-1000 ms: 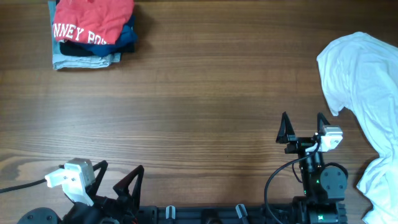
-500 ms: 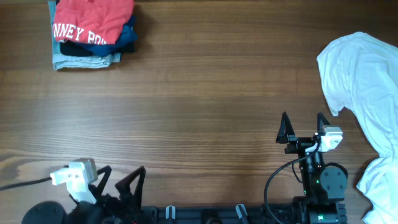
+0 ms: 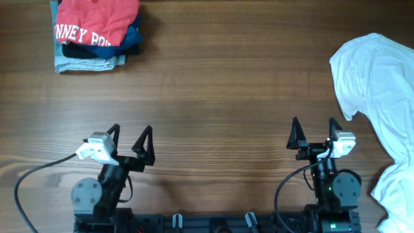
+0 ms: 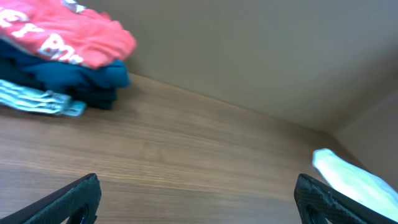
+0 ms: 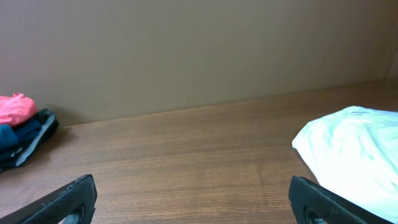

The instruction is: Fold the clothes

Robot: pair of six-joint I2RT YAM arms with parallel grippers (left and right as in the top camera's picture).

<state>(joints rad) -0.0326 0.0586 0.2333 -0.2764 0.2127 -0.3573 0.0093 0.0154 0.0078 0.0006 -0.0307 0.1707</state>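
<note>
A folded red T-shirt (image 3: 97, 21) with white lettering tops a stack of folded clothes at the far left corner; it also shows in the left wrist view (image 4: 62, 34) and the right wrist view (image 5: 15, 107). A crumpled white shirt (image 3: 381, 84) lies at the right edge, and shows in the right wrist view (image 5: 354, 149) and the left wrist view (image 4: 354, 177). My left gripper (image 3: 131, 137) is open and empty near the front left. My right gripper (image 3: 315, 129) is open and empty near the front right, left of the white shirt.
Under the red T-shirt lie a dark blue garment (image 3: 126, 40) and a light blue-grey one (image 3: 84, 63). The wooden table (image 3: 213, 97) spans the view. A brown wall (image 5: 199, 50) stands behind the far edge.
My left arm has moved forward and down from the front edge; its gripper now points toward the far side, open. The right arm and the clothes have not moved.
</note>
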